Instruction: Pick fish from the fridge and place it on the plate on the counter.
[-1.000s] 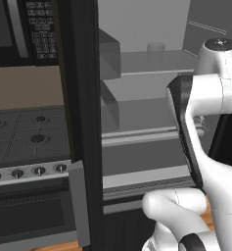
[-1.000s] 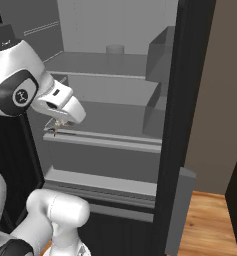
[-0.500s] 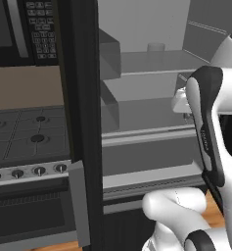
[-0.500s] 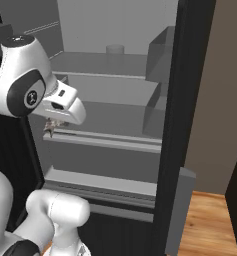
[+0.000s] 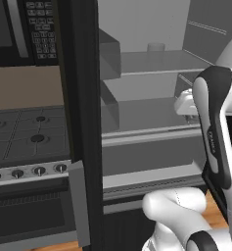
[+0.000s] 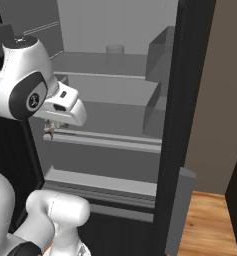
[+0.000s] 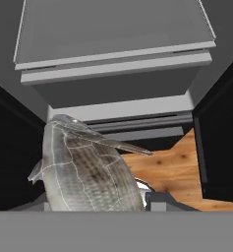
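Note:
My gripper (image 7: 101, 204) is shut on the fish (image 7: 88, 167), a scaly silver-grey body that looms large between the fingertips (image 7: 160, 199) in the hand view. In the right base view the fish (image 6: 49, 129) hangs as a small shape under the white hand, with the gripper (image 6: 51, 125) just in front of the middle shelf of the open fridge (image 6: 115, 107). The hand (image 5: 187, 104) sits at the right side of the fridge (image 5: 147, 115) in the left base view, half hidden behind my forearm. The plate and the counter are out of view.
A black stove with knobs (image 5: 29, 147) and a microwave (image 5: 19, 24) stand left of the fridge. A grey cylinder (image 5: 155, 47) rests on the upper shelf. Door bins (image 6: 160, 55) line the open door (image 6: 190, 110). Wooden floor (image 6: 205, 225) lies to the right.
My forearm has swung to the right in the left base view. The hand with the fish has dipped slightly at the fridge's front, with the grip unchanged.

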Robot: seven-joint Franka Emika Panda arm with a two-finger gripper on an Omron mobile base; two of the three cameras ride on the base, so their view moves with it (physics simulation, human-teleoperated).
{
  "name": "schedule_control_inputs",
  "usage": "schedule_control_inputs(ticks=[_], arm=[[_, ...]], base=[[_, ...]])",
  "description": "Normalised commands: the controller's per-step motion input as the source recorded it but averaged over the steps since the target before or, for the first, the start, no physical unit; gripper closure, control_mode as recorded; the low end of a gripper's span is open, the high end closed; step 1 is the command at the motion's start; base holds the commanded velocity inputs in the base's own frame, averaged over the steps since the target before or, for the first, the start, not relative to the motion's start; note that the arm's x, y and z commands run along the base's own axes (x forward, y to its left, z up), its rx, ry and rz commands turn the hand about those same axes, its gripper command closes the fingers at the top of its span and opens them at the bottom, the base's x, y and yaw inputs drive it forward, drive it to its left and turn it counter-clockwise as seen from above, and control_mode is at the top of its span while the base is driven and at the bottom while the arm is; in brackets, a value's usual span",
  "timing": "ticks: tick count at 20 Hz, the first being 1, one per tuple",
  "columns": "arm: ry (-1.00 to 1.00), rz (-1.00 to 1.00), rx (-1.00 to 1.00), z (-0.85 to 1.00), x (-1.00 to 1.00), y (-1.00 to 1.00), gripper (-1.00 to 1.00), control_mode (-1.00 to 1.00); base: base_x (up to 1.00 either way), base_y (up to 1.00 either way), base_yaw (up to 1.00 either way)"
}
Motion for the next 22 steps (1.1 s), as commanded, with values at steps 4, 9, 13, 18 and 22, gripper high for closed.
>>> schedule_control_inputs(ticks=[4,9,13,18,22], arm=[[0.0,0.0,0.0,0.0,-0.01,0.0,1.0,-1.0],[0.0,0.0,0.0,0.0,-0.15,0.0,1.0,1.0],[0.0,0.0,0.0,0.0,0.0,0.0,1.0,1.0],[0.0,0.0,0.0,0.0,0.0,0.0,1.0,1.0],[0.0,0.0,0.0,0.0,0.0,0.0,1.0,1.0]], base=[[0.0,0.0,0.0],[-0.1,0.0,0.0],[-0.92,-0.03,0.0],[-1.0,-0.16,0.0],[-1.0,-0.28,0.09]])
